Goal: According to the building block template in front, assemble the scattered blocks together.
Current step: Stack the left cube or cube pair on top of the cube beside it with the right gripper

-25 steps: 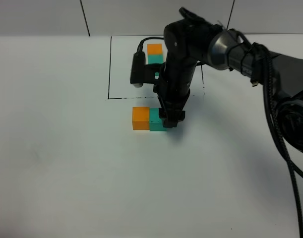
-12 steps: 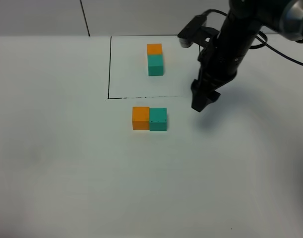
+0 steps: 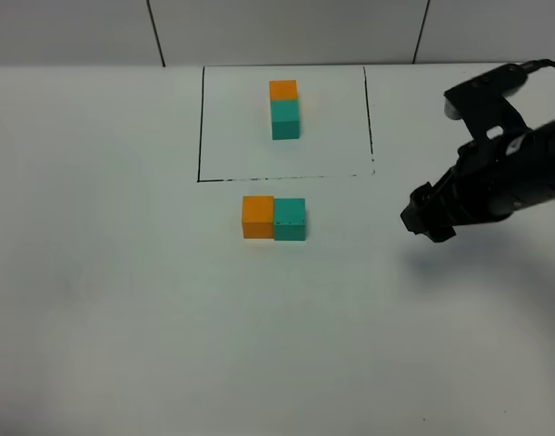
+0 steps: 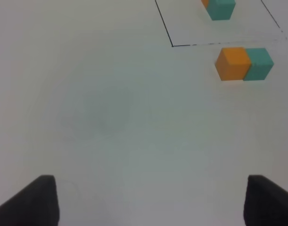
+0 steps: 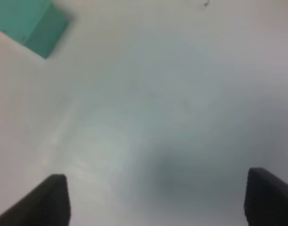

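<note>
The template, an orange cube point(image 3: 282, 90) joined to a teal cube point(image 3: 285, 119), stands inside the black-lined rectangle point(image 3: 201, 127) at the back. In front of the rectangle the loose orange cube point(image 3: 257, 217) and loose teal cube point(image 3: 290, 219) sit side by side, touching; both show in the left wrist view point(image 4: 233, 63) point(image 4: 259, 63). My right gripper point(image 3: 427, 218) is open and empty, well to the right of the pair; its view shows the teal cube point(image 5: 31, 23) at a corner. My left gripper point(image 4: 151, 200) is open and empty, out of the exterior view.
The white table point(image 3: 168, 318) carries nothing else. A grey wall with dark seams point(image 3: 155, 32) runs along the back edge. The right arm point(image 3: 509, 154) hangs over the table's right side.
My right gripper let go of the teal cube, rose and swung away to the right. The two loose cubes stay joined side by side.
</note>
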Robot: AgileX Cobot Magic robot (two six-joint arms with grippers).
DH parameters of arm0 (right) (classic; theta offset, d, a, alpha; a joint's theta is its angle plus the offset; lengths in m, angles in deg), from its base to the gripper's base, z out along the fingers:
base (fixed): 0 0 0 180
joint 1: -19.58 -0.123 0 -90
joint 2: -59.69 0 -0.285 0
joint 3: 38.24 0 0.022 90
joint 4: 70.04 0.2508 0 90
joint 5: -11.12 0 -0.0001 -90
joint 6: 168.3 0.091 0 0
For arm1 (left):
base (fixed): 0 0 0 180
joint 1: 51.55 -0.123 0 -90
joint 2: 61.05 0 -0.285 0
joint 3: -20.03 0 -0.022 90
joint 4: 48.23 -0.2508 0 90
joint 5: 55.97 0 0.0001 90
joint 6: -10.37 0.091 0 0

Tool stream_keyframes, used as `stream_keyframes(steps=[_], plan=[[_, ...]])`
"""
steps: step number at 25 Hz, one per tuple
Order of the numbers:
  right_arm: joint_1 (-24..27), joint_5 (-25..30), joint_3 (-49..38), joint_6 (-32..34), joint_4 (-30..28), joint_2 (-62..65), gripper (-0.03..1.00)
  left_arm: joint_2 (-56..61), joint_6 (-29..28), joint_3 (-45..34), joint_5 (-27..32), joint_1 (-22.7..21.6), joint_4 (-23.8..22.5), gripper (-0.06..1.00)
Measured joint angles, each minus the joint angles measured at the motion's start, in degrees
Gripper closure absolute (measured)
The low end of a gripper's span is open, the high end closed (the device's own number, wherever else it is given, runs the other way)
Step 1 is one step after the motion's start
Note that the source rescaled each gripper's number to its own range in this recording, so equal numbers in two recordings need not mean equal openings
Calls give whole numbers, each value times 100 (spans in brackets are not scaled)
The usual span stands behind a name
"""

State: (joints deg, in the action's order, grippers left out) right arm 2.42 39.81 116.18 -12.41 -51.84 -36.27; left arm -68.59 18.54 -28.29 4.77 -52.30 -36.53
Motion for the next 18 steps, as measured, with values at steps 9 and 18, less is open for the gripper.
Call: stream_keyframes(steps=[9,18], plan=[[-99,-434,-320,-106,7,274,38,0,0,0,0,0,0,11],[-957,1352,2068,-945,-968,-1159,18,0,0,0,0,0,0,11]])
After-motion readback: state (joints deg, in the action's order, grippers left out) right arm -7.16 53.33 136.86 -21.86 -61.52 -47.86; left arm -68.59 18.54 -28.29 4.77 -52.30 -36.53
